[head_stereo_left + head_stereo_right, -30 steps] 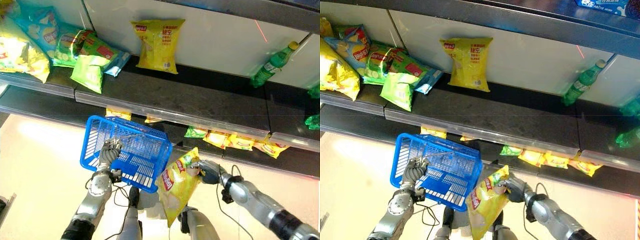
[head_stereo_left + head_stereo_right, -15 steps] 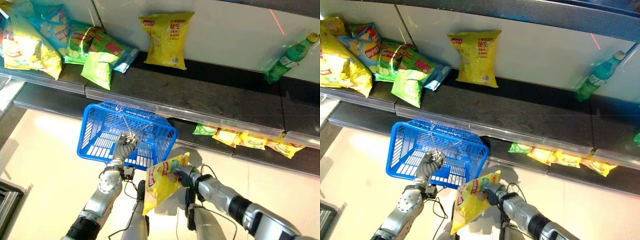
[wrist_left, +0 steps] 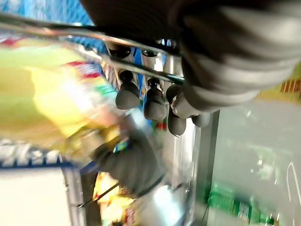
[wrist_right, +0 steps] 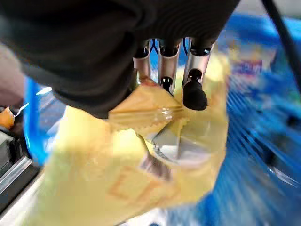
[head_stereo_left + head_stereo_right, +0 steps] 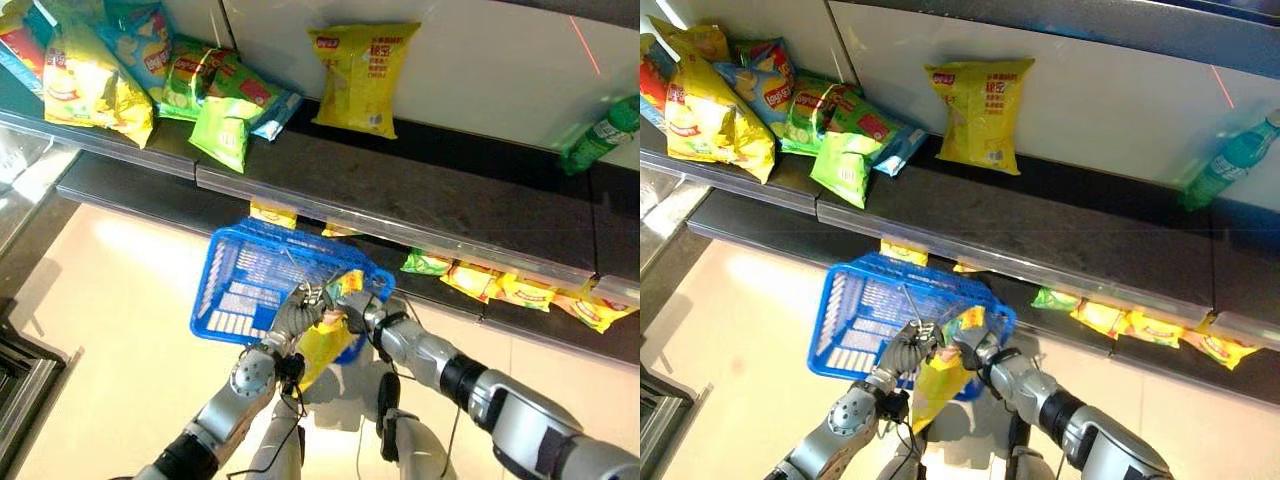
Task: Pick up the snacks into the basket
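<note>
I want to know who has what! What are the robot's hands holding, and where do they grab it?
The right hand pinches the yellow chip bag by its crimped top edge. The left hand grips the blue basket by its wire handle.

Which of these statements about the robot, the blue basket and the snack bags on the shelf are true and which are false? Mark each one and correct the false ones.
1. The left hand holds the blue basket by its wire handle. True.
2. The right hand is empty. False: its fingers are shut on a yellow snack bag.
3. The yellow snack bag lies flat on the basket's floor. False: it hangs at the basket's near rim, held in the hand.
4. An upright yellow bag leans on the back wall of the shelf. True.
5. A green bottle lies on the shelf toward the robot's right. True.
6. The basket is red. False: it is blue.
</note>
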